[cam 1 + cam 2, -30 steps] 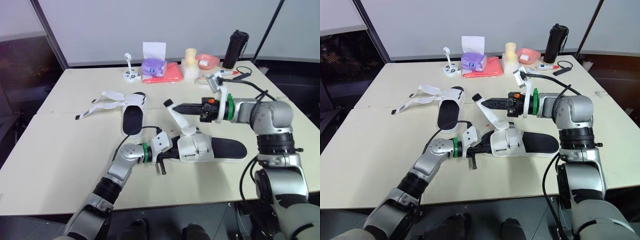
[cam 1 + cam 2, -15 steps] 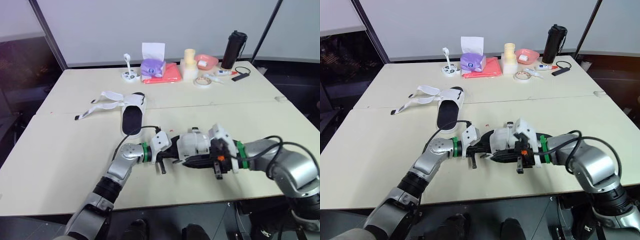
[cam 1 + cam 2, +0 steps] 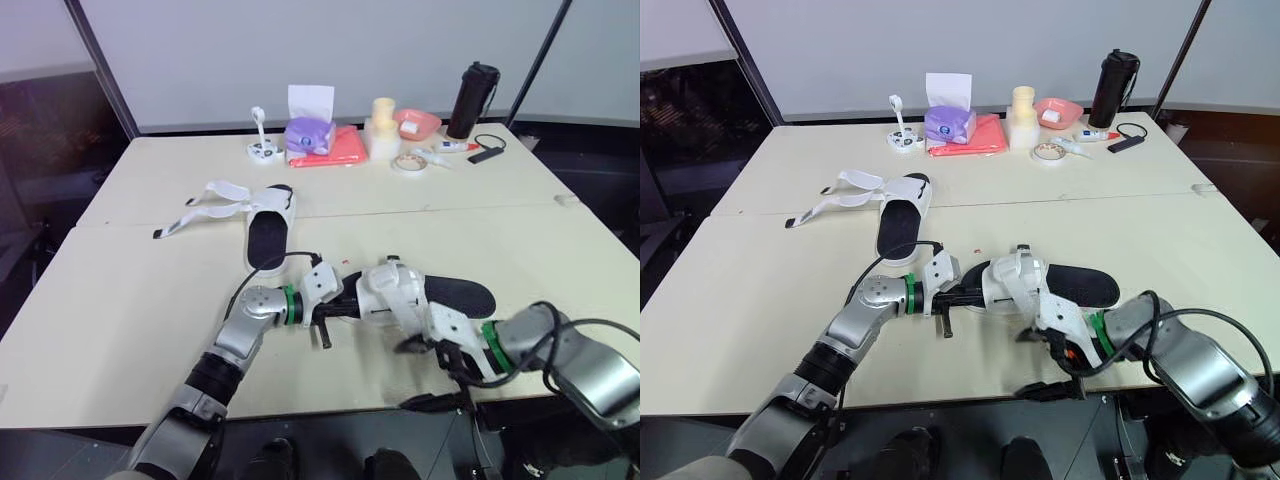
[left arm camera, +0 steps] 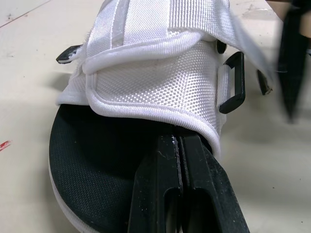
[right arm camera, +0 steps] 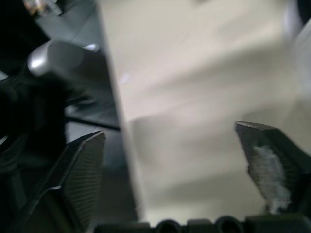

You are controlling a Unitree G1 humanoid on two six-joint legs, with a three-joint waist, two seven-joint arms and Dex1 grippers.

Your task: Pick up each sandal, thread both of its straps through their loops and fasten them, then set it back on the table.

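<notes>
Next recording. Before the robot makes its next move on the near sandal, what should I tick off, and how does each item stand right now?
1. Left gripper shut on the near sandal: ok.
2. Right gripper open, nothing between its fingers: ok.
3. Near sandal's strap passed through the black loop: cannot tell.
4. Near sandal resting on the table: ok.
5. Far sandal fastened: not ok; its straps lie loose on the table.

You're looking at a lab-style test room: two pale tabletops (image 3: 120, 290) pushed together, blank white wall panel (image 3: 350, 50) behind, tissue box (image 3: 307, 132) and flask (image 3: 472, 98) alongside.
</notes>
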